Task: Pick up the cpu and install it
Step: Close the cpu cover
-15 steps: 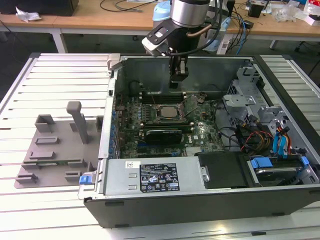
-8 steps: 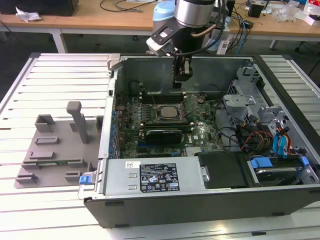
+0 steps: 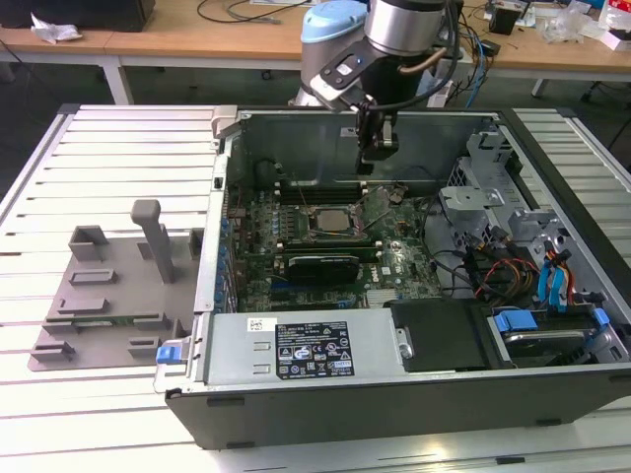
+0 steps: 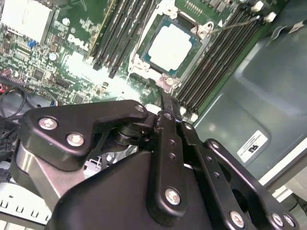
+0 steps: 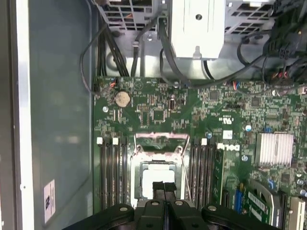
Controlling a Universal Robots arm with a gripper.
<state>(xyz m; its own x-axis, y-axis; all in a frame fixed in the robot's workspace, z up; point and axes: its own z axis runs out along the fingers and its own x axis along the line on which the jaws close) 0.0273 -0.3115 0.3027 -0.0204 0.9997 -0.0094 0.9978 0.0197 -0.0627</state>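
We're over the open computer case (image 3: 229, 187) now, and the chip (image 3: 335, 219) is not in the pincer (image 3: 368, 164). It lies flat in its socket on the green board (image 5: 158, 110), silvery top up, with the rows of memory slots (image 5: 112, 172) on either side. So we judge the pick and carry done and the seating step in hand, or only just finished.

The socket's metal bracket (image 5: 160, 142) stands tipped up and open at one edge of the chip. We'd call the chip placed but not clamped.

Now the pincer. In the first wrist view its two fingertips (image 5: 158, 188) sit pressed together with barely a seam between them, and nothing is held. They hang well above the board, a little to the side of the chip. The second wrist view shows them drawn to the same narrow point (image 4: 165, 98), aimed towards the socket. In the exterior view the pincer hangs above the board, apart from it as far as we can see. The tips do not touch the chip.

Whatever move follows, we reckon it calls for a clean, straight path. The chip is loose in the socket, and a sideways nudge could unseat it. The raised bracket is close by too.
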